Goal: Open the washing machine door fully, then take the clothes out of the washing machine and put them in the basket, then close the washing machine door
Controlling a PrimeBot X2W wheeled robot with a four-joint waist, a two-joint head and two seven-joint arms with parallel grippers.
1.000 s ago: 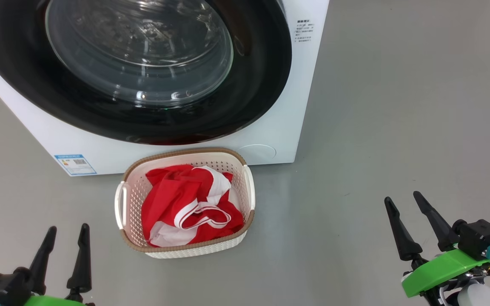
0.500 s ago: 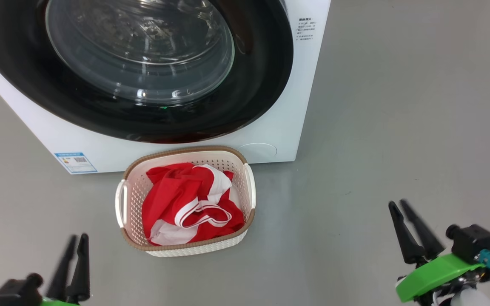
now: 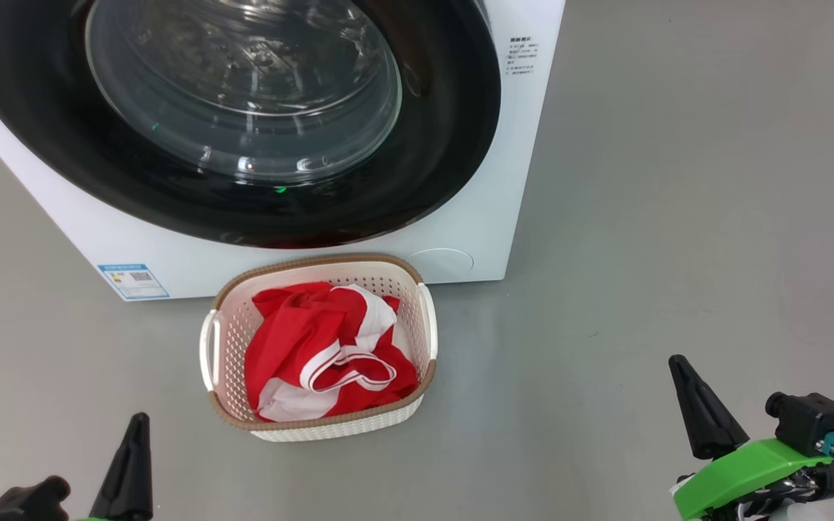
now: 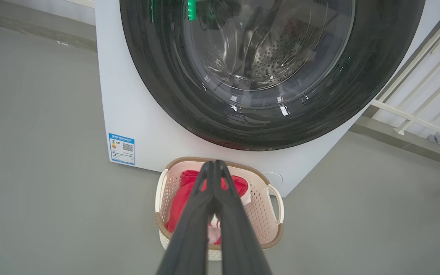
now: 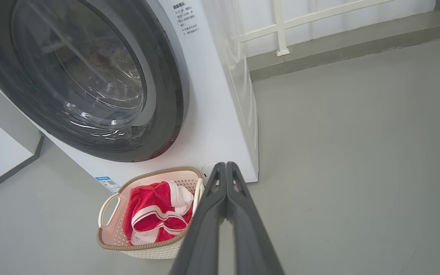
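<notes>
Both pairs of fingers have closed since 1 s ago, when each pair stood apart.
2 grippers: left gripper [image 3: 135, 449] and right gripper [image 3: 696, 405], each w/ fingers pressed together, nothing between them, high over the grey floor [image 3: 677, 217], well apart from the basket [image 3: 223, 340]. 1 basket, just in front of 1 washing machine [image 3: 518, 181]. The clothes [image 3: 316, 340], red w/ white trim, lie in 1 heap inside it. 1 washing machine door [image 3: 446, 145], shut flat vs. the front. 1 blue label [image 3: 133, 281] at the lower corner.
</notes>
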